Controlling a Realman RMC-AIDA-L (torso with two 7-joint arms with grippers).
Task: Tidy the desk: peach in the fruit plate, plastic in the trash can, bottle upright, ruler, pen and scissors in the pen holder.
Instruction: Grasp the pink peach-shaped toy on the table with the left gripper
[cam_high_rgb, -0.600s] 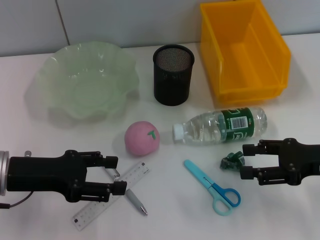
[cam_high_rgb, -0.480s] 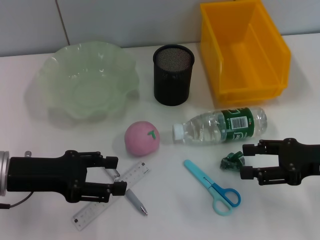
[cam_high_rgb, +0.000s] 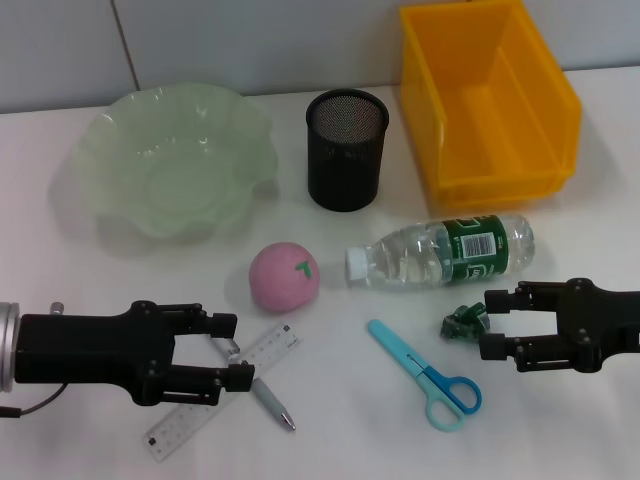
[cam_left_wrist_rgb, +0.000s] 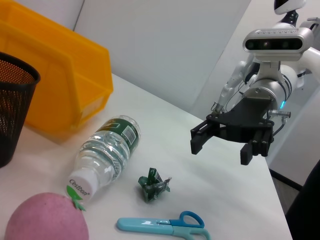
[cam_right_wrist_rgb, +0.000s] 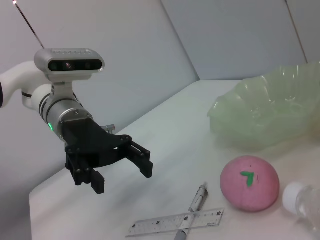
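The right gripper (cam_high_rgb: 488, 325) hovers with its jaws spread apart, holding nothing, just beside the crumpled green plastic scrap (cam_high_rgb: 462, 323), which lies on the white desk (cam_high_rgb: 340, 420) between the blue-handled scissors (cam_high_rgb: 427, 373) and the clear plastic bottle (cam_high_rgb: 440, 251) lying on its side. I judge it is idle, held still and not lined up to close on the scrap and carry it to the yellow bin (cam_high_rgb: 487, 100) behind.

The left gripper (cam_high_rgb: 227, 350) is also spread and empty, low over the transparent ruler (cam_high_rgb: 225, 388) and the grey pen (cam_high_rgb: 262, 392) that crosses it. The pink peach (cam_high_rgb: 284, 277) sits on the desk, not yet in the pale green wavy plate (cam_high_rgb: 172, 160). The black mesh pen holder (cam_high_rgb: 346, 148) stands empty.
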